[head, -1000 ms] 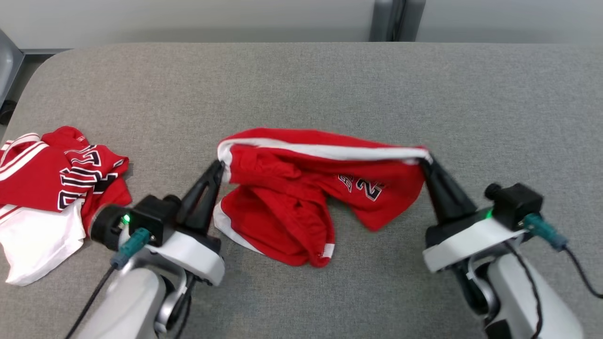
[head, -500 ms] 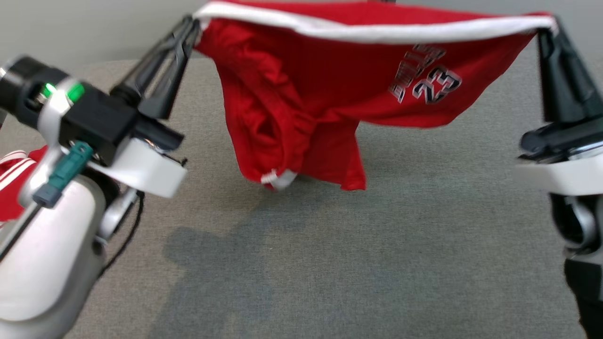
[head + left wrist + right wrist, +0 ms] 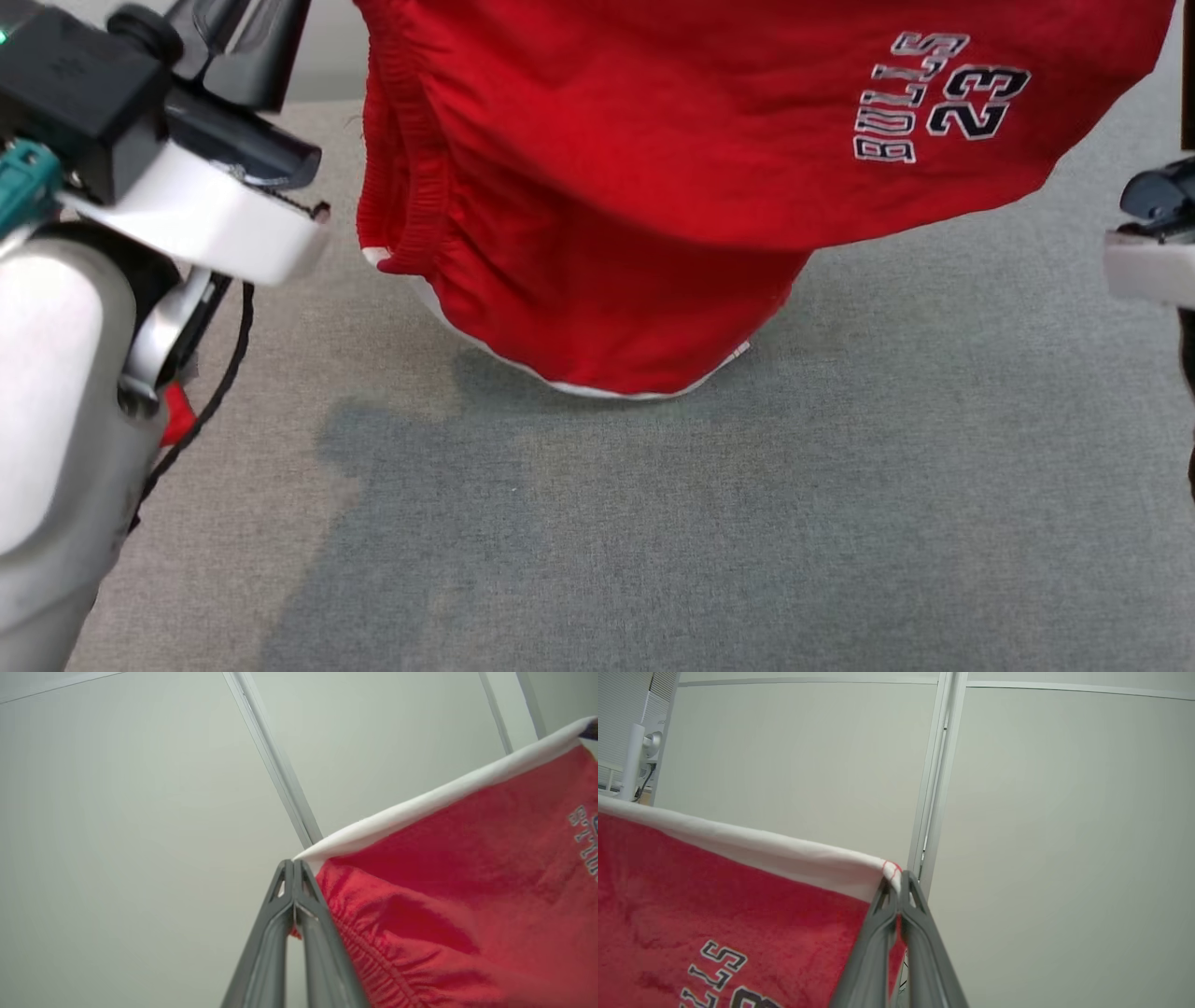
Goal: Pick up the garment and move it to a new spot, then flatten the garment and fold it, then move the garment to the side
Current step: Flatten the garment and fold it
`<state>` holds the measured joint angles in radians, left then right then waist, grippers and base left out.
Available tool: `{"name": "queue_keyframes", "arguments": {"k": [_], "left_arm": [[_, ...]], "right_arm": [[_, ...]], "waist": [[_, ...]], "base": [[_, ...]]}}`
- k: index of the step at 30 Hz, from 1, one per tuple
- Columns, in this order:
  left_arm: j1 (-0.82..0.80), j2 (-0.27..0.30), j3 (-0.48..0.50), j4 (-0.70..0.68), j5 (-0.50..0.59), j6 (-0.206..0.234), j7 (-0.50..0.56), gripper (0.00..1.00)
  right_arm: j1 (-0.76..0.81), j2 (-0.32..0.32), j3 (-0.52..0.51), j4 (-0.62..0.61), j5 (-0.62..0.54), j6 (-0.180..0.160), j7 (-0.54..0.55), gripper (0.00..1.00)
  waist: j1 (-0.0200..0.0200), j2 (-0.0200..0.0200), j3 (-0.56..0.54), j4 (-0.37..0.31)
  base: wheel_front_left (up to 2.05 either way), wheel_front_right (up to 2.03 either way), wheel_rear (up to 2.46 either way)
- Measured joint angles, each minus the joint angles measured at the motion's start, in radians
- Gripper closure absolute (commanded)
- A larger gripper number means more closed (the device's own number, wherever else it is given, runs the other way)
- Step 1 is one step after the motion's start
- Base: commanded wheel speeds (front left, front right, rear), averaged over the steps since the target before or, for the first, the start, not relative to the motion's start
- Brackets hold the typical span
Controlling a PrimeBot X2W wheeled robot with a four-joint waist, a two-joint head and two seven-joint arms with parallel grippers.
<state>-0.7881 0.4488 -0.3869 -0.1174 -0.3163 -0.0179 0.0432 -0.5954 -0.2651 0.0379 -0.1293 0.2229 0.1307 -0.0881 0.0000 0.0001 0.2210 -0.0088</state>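
The red basketball shorts (image 3: 607, 187) hang in the air above the grey bench (image 3: 653, 541), stretched by their white-trimmed edge (image 3: 420, 807) between the two claws. The left claw (image 3: 294, 863) is pinched tight on the left corner of that edge, and the right claw (image 3: 899, 875) is clamped the same way on the right corner. The cloth droops below and between them. Its left part is bunched and sags lowest, and whether that hem brushes the bench I cannot tell. The BULLS 23 lettering (image 3: 943, 98) sits on the right part.

This looks like the carry to a new spot. It should go best with both claws level and well apart, so the edge stays taut. The sagging hem should also clear the bench before any sideways travel, or it may drag and fold under.
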Motion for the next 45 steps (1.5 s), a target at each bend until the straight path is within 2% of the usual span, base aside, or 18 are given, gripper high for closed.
{"name": "queue_keyframes", "arguments": {"k": [5,11,18,22,29,35,41,45], "left_arm": [[-0.107,-0.034,0.003,0.122,-0.040,-0.039,-0.028,1.00],[-0.340,-0.100,-0.019,0.329,-0.054,-0.080,-0.081,1.00],[-0.605,-0.161,-0.022,0.626,-0.063,-0.097,-0.178,1.00],[-0.664,-0.184,-0.030,0.791,-0.069,-0.101,-0.209,1.00],[-0.599,-0.257,-0.047,1.068,-0.145,-0.107,-0.238,1.00],[-0.458,-0.336,-0.053,1.228,-0.226,-0.111,-0.268,1.00],[-0.374,-0.374,-0.064,1.295,-0.318,-0.112,-0.260,1.00],[-0.323,-0.380,-0.094,1.297,-0.329,-0.112,-0.286,1.00]], "right_arm": [[-0.121,-0.032,0.032,0.111,0.035,0.000,-0.009,1.00],[-0.393,-0.052,0.123,0.310,0.079,0.000,-0.054,1.00],[-0.719,-0.007,0.203,0.587,0.095,0.000,-0.133,1.00],[-0.814,0.042,0.246,0.755,0.094,0.000,-0.152,1.00],[-0.800,0.126,0.317,1.052,0.141,0.000,-0.162,1.00],[-0.681,0.166,0.371,1.209,0.208,0.000,-0.169,1.00],[-0.587,0.188,0.414,1.255,0.277,0.000,-0.171,1.00],[-0.500,0.185,0.402,1.191,0.311,0.000,-0.173,1.00]], "waist": [[0.0000,0.0000,0.055,-0.004],[0.0000,-0.0001,0.129,-0.012],[0.0000,-0.0001,0.169,-0.035],[0.0000,0.0000,0.181,-0.044],[0.0000,0.0000,0.201,-0.033],[0.0000,0.0000,0.217,-0.016],[0.0000,-0.0001,0.222,-0.011],[0.0000,0.0000,0.202,-0.013]], "base": [[0.00,0.00,0.00],[0.00,0.00,0.00],[0.00,0.00,0.00],[0.00,0.00,0.00],[0.00,0.00,0.00],[0.00,0.00,0.00],[0.00,0.00,0.00],[0.00,0.00,0.00]]}}
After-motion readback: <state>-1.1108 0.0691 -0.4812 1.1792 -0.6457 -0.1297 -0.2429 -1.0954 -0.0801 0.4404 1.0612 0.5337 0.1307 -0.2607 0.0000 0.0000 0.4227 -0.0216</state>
